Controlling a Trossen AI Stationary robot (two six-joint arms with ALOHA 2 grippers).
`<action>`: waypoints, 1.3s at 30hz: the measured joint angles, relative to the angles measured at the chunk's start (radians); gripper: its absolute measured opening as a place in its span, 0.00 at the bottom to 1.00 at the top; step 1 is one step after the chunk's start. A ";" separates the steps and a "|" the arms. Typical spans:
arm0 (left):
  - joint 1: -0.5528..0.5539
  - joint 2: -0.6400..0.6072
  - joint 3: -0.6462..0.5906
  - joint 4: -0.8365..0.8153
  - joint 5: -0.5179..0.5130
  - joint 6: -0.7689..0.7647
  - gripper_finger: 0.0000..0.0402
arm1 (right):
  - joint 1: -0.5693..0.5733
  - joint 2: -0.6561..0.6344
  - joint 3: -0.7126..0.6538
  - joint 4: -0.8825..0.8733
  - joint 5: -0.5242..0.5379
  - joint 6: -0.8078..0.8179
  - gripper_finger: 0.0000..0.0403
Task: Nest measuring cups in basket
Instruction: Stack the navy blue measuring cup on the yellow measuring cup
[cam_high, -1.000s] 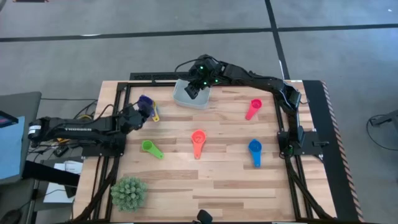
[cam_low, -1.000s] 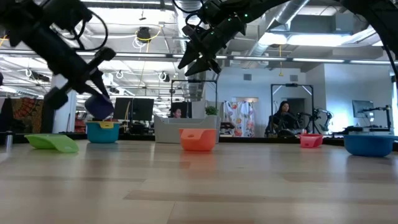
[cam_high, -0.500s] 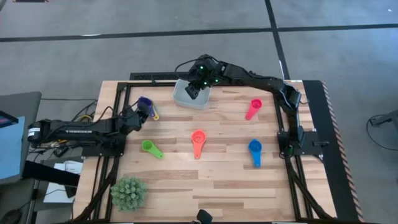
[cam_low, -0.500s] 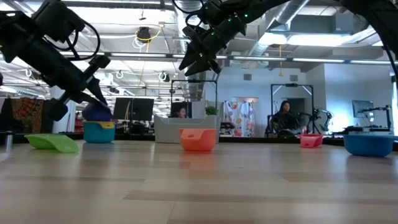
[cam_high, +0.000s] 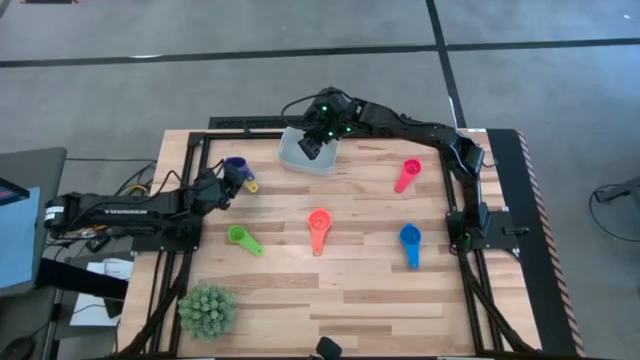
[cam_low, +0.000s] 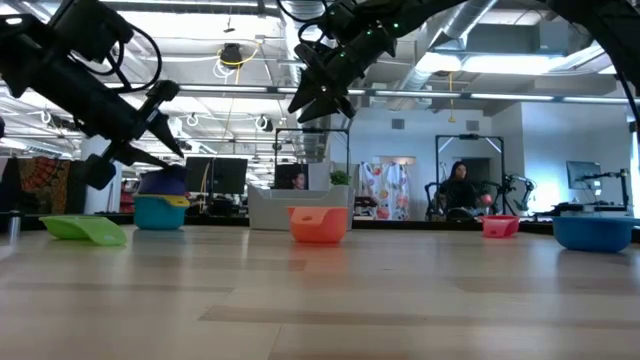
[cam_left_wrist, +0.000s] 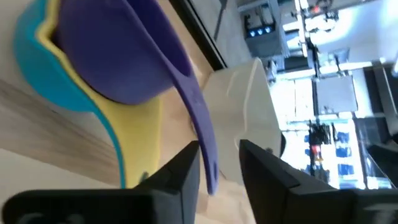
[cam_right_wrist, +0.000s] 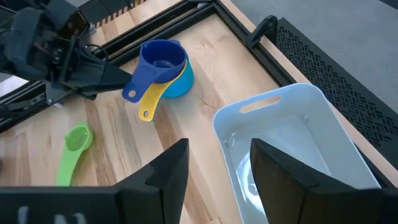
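The purple measuring cup (cam_high: 236, 166) sits nested in a yellow cup (cam_left_wrist: 134, 140), which sits in a teal cup (cam_left_wrist: 43, 74), on the table's far left. My left gripper (cam_left_wrist: 221, 165) is open, level with the stack on its left side, with the purple cup's handle between its fingers. The basket (cam_high: 296, 156) stands at the far edge. My right gripper (cam_right_wrist: 214, 180) hovers open above it, holding nothing. Green (cam_high: 241, 239), coral-red (cam_high: 318, 228), blue (cam_high: 410, 243) and pink (cam_high: 408, 174) cups lie singly on the table. My left gripper's open fingers stand on either side of the free end of the purple cup's handle (cam_left_wrist: 208, 155), coming level from the table's left. Whether a finger touches the handle, I cannot tell. The cup rests in the stack.
A spiky green ball plant (cam_high: 207, 308) stands at the near left corner. A black frame (cam_high: 245, 124) runs along the table's far and side edges. Bare wood lies between the single cups and along the near edge.
My left gripper has gone down with the purple cup, set it into the yellow cup on the teal one, then opened and let go. The purple cup, lifted clear a second ago, now rests in the stack.
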 joint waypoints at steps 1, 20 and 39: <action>0.000 -0.007 0.004 -0.002 0.010 0.016 0.28 | 0.000 0.000 0.000 -0.005 0.000 0.000 0.48; 0.000 -0.164 0.279 -0.613 0.135 0.193 0.32 | 0.023 0.007 0.000 -0.038 -0.002 0.017 0.46; 0.000 -0.008 0.296 -0.868 0.362 0.295 0.05 | 0.209 0.482 0.367 0.167 0.025 0.132 0.02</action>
